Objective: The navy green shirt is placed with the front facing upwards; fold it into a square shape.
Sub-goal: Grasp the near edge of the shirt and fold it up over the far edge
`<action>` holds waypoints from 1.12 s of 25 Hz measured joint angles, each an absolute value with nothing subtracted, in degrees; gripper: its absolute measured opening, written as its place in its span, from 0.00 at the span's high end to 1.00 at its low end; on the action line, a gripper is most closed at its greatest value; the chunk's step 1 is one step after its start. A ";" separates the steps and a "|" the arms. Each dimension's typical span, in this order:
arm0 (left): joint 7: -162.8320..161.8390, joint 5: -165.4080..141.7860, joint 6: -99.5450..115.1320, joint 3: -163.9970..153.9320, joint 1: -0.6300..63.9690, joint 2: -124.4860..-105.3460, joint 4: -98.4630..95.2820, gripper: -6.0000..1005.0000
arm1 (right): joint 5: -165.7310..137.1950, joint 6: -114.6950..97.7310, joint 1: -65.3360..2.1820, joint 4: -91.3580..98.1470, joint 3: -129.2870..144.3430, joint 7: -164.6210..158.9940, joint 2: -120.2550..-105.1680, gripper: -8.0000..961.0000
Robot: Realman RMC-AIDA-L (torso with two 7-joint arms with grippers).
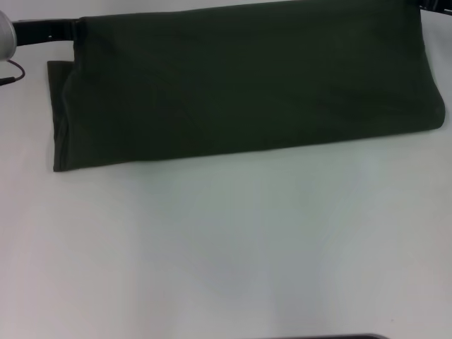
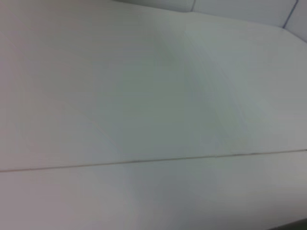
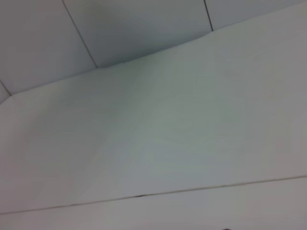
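Observation:
The navy green shirt (image 1: 247,85) fills the far half of the head view as one wide dark olive band, with no lettering or collar showing. Its upper edge runs straight and taut from corner to corner and is raised off the table, while its lower edge and a folded layer at the left rest on the white table (image 1: 226,247). My left gripper (image 1: 75,31) reaches in on its black arm from the far left and is shut on the shirt's upper left corner. Only a dark sliver of my right gripper (image 1: 432,6) shows at the upper right corner. Neither wrist view shows the shirt.
A thin dark cable (image 1: 13,74) loops beside the left arm at the left edge. A dark strip (image 1: 332,337) sits at the near edge of the table. Both wrist views show white surface crossed by a thin seam (image 2: 144,161), with wall panels (image 3: 144,28) behind.

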State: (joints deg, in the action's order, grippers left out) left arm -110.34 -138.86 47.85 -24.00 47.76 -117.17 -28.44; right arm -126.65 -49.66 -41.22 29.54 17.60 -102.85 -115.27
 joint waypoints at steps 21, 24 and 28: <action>-110.04 -137.29 41.28 -23.99 47.81 -119.76 -27.37 0.97 | -124.74 -41.57 -43.00 28.31 19.22 -100.61 -117.98 0.95; -110.03 -137.29 40.57 -24.02 47.81 -120.01 -27.33 0.96 | -124.52 -41.20 -43.00 28.12 19.41 -100.60 -117.99 0.95; -110.03 -137.29 39.93 -24.07 47.83 -120.13 -27.15 0.95 | -124.41 -40.53 -42.97 28.11 19.48 -100.60 -118.02 0.95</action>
State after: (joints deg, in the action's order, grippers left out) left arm -110.03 -137.29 39.93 -24.07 47.83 -120.13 -27.15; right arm -124.41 -40.53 -42.97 28.11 19.48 -100.60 -118.02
